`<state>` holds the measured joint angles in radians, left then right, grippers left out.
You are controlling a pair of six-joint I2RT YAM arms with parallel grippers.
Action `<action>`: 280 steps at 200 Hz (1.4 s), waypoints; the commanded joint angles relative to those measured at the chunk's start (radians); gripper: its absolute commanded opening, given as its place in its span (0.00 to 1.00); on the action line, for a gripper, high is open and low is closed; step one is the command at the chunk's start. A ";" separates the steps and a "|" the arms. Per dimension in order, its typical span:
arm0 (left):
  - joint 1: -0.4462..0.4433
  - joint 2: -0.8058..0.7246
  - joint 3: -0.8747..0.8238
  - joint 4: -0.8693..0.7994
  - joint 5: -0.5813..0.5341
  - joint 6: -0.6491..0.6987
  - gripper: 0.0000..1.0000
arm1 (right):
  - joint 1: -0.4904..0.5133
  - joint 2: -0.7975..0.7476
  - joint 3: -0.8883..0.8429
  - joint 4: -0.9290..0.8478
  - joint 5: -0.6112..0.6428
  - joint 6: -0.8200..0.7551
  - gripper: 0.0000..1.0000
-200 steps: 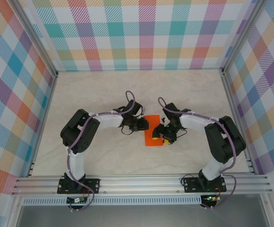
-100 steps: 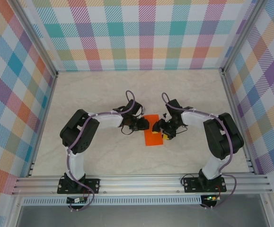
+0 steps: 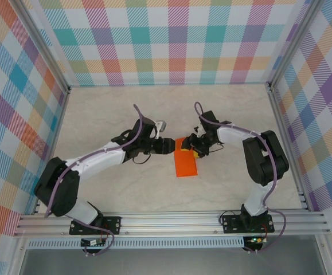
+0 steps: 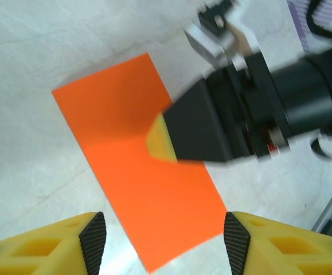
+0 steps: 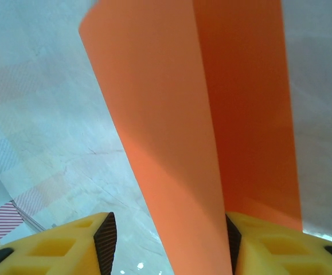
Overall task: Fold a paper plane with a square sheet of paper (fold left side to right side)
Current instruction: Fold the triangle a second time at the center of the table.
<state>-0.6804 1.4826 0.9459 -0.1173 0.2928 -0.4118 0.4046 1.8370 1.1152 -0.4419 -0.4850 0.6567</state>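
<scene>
Top external: left jaws have released and backed off paper; right jaws parted, one finger resting on it. Left-to-right fold looks laid; crease pending.

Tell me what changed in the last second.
The left arm's elbow swung out left and toward the near edge; the left pincer, open, stayed beside the orange sheet. The right pincer shifted toward the sheet's far end. The sheet stayed put.

Both arms stretch inward, the left end effector and right end effector nearly meeting, jaws parted.
</scene>
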 commanded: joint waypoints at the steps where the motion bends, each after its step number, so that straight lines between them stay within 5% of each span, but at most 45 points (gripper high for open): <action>1: -0.091 -0.030 -0.041 -0.014 -0.051 0.079 0.61 | -0.009 0.036 0.049 -0.034 -0.030 -0.019 0.48; 65: -0.414 0.182 0.147 -0.150 -0.395 0.159 0.72 | -0.019 0.027 0.075 -0.064 -0.030 -0.012 0.43; 138: -0.521 0.426 0.410 -0.422 -0.726 0.145 0.80 | -0.020 0.027 0.079 -0.064 -0.040 -0.008 0.42; 188: -0.556 0.516 0.489 -0.476 -0.842 0.160 0.81 | -0.018 0.032 0.078 -0.059 -0.046 -0.006 0.42; 216: -0.559 0.556 0.530 -0.515 -0.861 0.160 0.71 | -0.020 0.029 0.077 -0.059 -0.046 -0.004 0.42; 280: -0.562 0.506 0.491 -0.470 -0.851 0.171 0.29 | -0.019 0.035 0.086 -0.077 -0.035 -0.016 0.42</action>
<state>-1.2301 2.0319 1.4494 -0.5888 -0.5358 -0.2443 0.3916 1.8690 1.1690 -0.4911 -0.5098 0.6506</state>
